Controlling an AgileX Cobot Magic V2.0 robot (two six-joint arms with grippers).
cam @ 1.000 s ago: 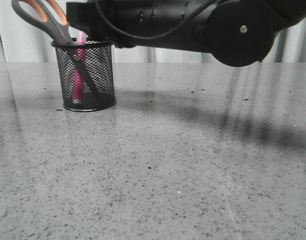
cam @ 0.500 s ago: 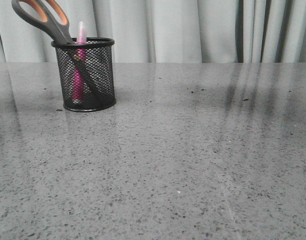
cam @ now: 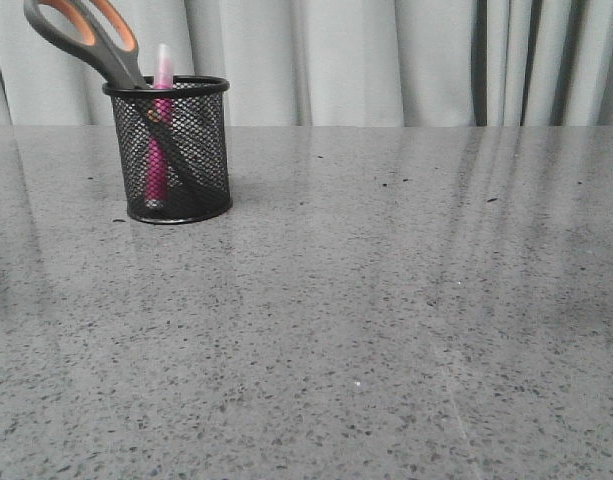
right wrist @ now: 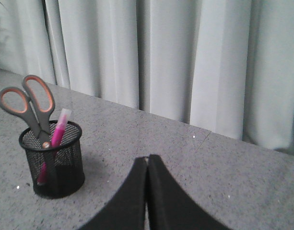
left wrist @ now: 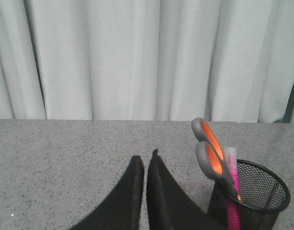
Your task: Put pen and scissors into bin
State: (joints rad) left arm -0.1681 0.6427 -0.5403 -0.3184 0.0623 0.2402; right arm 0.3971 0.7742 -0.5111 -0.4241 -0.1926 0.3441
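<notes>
The black mesh bin [cam: 174, 150] stands at the far left of the table. The scissors [cam: 86, 40] stand in it, blades down, grey and orange handles leaning out to the left. The pink pen [cam: 159, 130] stands upright in it, its whitish cap above the rim. Neither arm shows in the front view. In the left wrist view my left gripper [left wrist: 145, 157] is shut and empty, beside the bin [left wrist: 254, 201], scissors [left wrist: 211, 155] and pen [left wrist: 232, 167]. In the right wrist view my right gripper [right wrist: 147, 157] is shut and empty, apart from the bin [right wrist: 55, 160], scissors [right wrist: 29, 103] and pen [right wrist: 58, 127].
The grey speckled table [cam: 386, 320] spreads to the front and right of the bin. Pale curtains [cam: 386, 60] hang behind the table's far edge.
A black arm that crossed the top of the front view earlier has left the view. The bin, scissors and pen have not moved.
</notes>
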